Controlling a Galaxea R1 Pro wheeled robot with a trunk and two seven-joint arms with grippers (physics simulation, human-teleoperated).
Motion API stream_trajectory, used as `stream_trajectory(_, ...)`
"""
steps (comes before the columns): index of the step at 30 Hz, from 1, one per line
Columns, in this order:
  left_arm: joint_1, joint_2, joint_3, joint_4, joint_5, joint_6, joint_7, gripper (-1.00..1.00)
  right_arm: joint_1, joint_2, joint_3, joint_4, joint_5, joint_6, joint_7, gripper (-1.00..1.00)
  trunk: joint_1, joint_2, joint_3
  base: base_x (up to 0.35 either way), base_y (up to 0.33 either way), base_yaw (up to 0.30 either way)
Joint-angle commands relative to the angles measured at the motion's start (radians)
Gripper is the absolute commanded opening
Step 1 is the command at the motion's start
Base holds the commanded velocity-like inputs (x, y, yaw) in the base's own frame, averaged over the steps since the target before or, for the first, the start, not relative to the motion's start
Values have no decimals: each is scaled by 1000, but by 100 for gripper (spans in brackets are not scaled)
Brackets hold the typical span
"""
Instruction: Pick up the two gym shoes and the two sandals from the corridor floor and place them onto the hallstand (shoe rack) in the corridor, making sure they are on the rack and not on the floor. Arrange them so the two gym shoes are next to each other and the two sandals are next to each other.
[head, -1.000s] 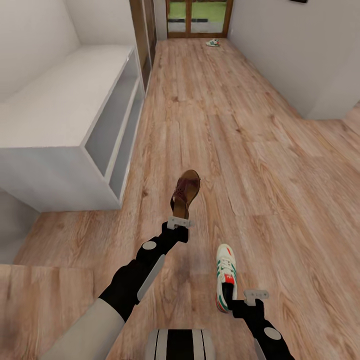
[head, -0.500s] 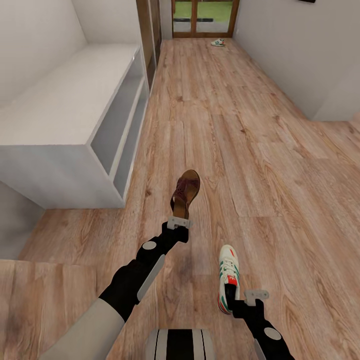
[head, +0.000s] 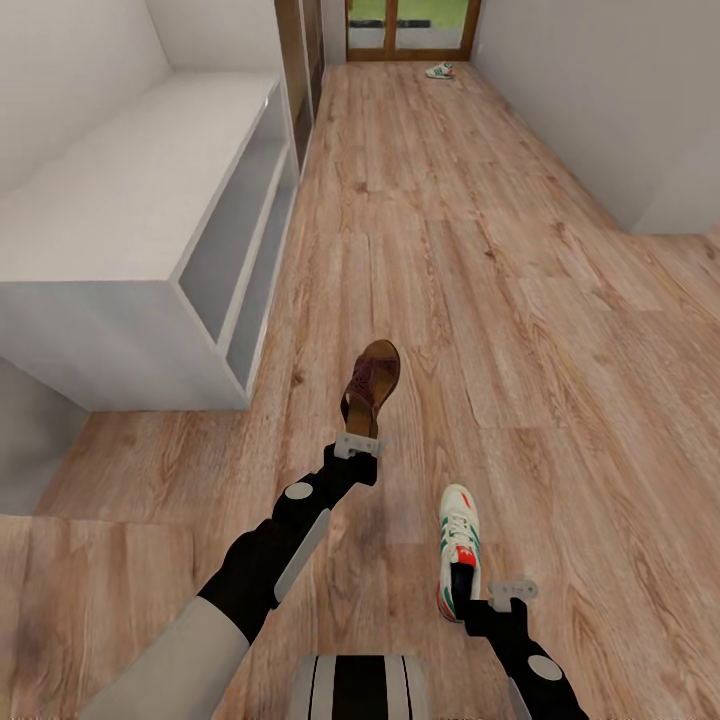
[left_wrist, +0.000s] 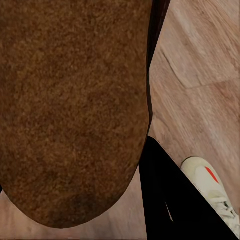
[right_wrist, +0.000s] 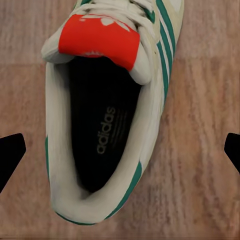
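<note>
Beside the hallstand (head: 120, 210), left gripper (head: 358, 447) still clamped on a sandal (head: 372, 385), right gripper (head: 497, 596) open over a gym shoe (head: 457, 550).

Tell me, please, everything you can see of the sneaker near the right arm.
The sneaker is white with green side stripes, white laces, a red-orange tongue patch and a dark insole with printed lettering. It lies under the open right gripper, toe pointing away from the robot, with wooden floor beneath it.
</note>
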Motion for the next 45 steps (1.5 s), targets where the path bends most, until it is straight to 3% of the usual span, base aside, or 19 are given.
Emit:
stream_trajectory(1, -1, 0, -1, -1, 5, 6, 0, -100, 0, 0, -1, -2, -1, 6, 0, 100, 0, -1, -6, 0, 0, 100)
stream_trajectory(22, -1, 0, -1, -1, 5, 5, 0, -100, 0, 0, -2, -5, 0, 4, 1, 100, 1, -1, -27, 0, 0, 42)
stream_trajectory(45, 1, -1, -2, -1, 7, 3, 0, -100, -1, 0, -2, -12, 2, 7, 1, 100, 1, -1, -28, 0, 0, 1)
